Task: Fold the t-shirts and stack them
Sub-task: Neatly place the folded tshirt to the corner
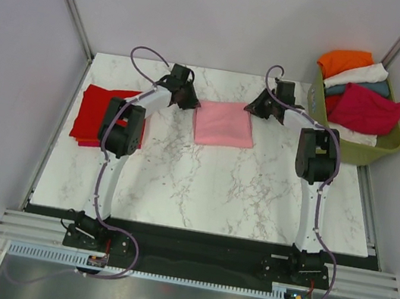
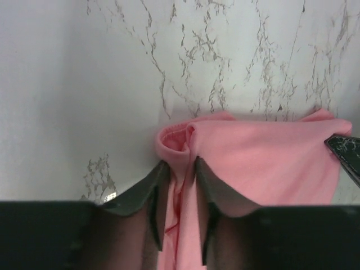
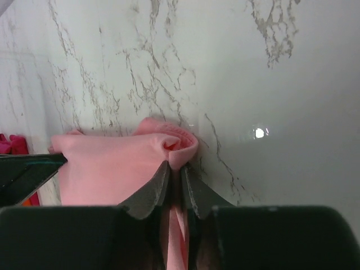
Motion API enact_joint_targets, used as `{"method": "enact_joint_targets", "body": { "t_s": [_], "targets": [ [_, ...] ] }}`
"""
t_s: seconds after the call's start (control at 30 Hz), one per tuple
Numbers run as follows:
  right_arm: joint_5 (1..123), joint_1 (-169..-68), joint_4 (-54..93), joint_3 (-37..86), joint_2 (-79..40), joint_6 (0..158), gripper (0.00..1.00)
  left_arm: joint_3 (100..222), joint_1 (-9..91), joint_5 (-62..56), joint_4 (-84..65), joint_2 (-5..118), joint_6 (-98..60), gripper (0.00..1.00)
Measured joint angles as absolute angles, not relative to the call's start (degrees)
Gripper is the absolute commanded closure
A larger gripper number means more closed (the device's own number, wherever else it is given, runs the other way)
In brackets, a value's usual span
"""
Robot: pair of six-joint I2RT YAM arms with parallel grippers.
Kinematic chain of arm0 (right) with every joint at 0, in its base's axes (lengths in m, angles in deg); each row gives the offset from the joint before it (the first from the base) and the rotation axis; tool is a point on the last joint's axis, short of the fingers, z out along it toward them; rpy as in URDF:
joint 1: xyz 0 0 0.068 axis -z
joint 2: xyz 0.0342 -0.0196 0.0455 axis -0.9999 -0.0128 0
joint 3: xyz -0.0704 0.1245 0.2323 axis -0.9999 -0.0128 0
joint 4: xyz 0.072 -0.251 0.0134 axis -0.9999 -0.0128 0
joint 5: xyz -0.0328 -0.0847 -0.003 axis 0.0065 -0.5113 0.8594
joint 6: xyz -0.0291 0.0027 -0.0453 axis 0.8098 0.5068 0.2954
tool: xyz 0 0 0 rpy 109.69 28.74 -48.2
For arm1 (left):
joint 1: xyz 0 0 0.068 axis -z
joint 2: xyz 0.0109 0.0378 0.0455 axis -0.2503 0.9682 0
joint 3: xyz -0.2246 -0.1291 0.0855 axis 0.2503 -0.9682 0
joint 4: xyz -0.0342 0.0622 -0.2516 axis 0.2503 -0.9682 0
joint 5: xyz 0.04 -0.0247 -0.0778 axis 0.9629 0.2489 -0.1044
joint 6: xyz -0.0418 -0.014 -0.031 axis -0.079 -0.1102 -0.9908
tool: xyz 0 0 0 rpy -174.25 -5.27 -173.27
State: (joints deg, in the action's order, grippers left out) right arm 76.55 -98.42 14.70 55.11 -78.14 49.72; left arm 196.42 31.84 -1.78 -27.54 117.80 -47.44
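pinching pale pink cloth t-shirt at far corners
clamped tight on it with left hand and right hand; bright red cloth stack leftward

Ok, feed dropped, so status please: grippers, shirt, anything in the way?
Both shut on pink t-shirt: left gripper far left corner, right gripper far right corner. Shirt folded, centred. Clear of red t-shirt at left, basket at right; nothing blocking.

Light: bright and even across your top view.
Shadows: faint, soft, close under the arms.
Glare: one small white spot on the table in your right wrist view.
Focus: jaws dark, slightly blurred up close.
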Motion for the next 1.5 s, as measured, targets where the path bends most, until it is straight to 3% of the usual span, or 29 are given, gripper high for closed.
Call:
{"method": "enact_joint_targets", "body": {
  "t_s": [0.03, 0.07, 0.13, 0.47, 0.8, 1.07, 1.5],
  "targets": [
    [76.6, -98.4, 14.6, 55.4, -78.4, 49.7, 0.88, 196.7, 31.9, -1.8, -27.5, 118.2, -47.7, 0.93],
    [76.5, -98.4, 14.3, 55.7, -78.6, 49.6, 0.92, 197.1, 31.9, -1.9, -27.4, 118.6, -48.1, 0.98],
    [76.7, -98.4, 14.0, 56.1, -78.9, 49.5, 1.0, 197.8, 31.9, -2.5, -27.3, 119.2, -48.1, 0.98],
    [76.6, -98.5, 11.8, 53.2, -75.6, 49.6, 1.0, 195.4, 31.9, -0.9, -27.2, 116.9, -47.2, 0.98],
    [75.2, -104.1, 8.7, 47.9, -59.5, 50.6, 1.0, 184.0, 31.1, 1.5, -30.0, 96.4, -43.8, 0.98],
    [73.6, -114.0, 8.7, 48.4, -49.7, 51.0, 1.0, 175.7, 22.2, 1.7, -33.1, 75.5, -42.1, 0.98],
    [72.2, -131.3, 9.0, 63.2, -51.7, 49.5, 1.0, 171.8, 2.1, -4.7, -42.7, 61.0, -40.9, 0.98]
  ]
}}
